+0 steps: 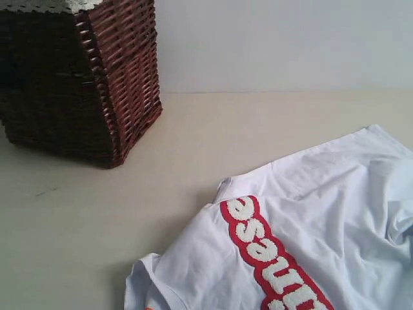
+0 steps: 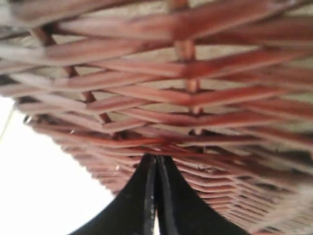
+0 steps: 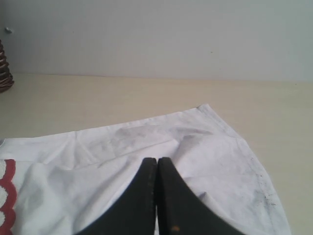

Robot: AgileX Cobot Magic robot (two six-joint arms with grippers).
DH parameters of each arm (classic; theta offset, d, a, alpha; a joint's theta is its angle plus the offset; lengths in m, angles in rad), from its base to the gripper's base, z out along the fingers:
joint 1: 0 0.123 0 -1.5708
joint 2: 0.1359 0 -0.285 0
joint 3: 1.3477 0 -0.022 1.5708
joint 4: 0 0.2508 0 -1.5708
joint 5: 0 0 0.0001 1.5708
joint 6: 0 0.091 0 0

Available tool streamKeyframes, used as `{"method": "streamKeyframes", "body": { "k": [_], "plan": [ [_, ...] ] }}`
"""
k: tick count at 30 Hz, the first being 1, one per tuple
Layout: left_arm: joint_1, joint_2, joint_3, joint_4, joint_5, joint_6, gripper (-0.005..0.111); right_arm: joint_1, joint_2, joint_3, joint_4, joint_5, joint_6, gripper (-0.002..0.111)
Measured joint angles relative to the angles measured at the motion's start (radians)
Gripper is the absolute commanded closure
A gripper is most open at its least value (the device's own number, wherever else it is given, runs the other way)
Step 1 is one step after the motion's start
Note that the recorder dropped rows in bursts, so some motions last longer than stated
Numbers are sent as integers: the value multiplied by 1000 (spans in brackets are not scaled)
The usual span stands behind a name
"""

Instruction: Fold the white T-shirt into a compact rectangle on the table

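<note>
Exterior view first. Shows the white T-shirt (image 1: 322, 206) lying on the table (image 1: 219, 129), in the right part, well apart from the far edge. Lies slanted to that edge, mostly flat, with soft wrinkles on the right side, and runs out of the picture at the bottom and at the right. Carries a row of fuzzy white letters (image 1: 264, 252) outlined in red, face up, going diagonally across the cloth. Has at the lower left a turned-up edge (image 1: 145, 278) with a small orange spot beside it, too little in view to name. Shows also a dark brown wicker basket (image 1: 77, 77) standing in the far left part of the table, well apart from the shirt, with bare table between.

Left wrist view next. Shows the left gripper (image 2: 156, 161) clenched, both black jaws pressed together with nothing between. Points at the woven side of the basket, very near to it; cannot tell if touching.

Right wrist view last. Shows the right gripper (image 3: 157, 161) clenched as well, jaws together, grasping nothing. Hangs over the plain white part of the shirt; does not touch the cloth. Beyond the tips, shows one hem corner (image 3: 205, 106) lying flat on the table and pointing toward the far edge, and small dark marks (image 3: 261, 188) along the hem.
</note>
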Motion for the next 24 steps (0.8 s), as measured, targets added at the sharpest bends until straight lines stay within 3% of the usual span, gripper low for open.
{"method": "streamKeyframes", "body": {
  "k": [10,19,24],
  "plan": [
    [-23,2,0,-4,277,-24,107,0,0,0,0,0,0,108],
    [-39,-29,0,2,278,-30,107,0,0,0,0,0,0,108],
    [-37,-167,14,157,449,-178,107,0,0,0,0,0,0,108]
  ]
}}
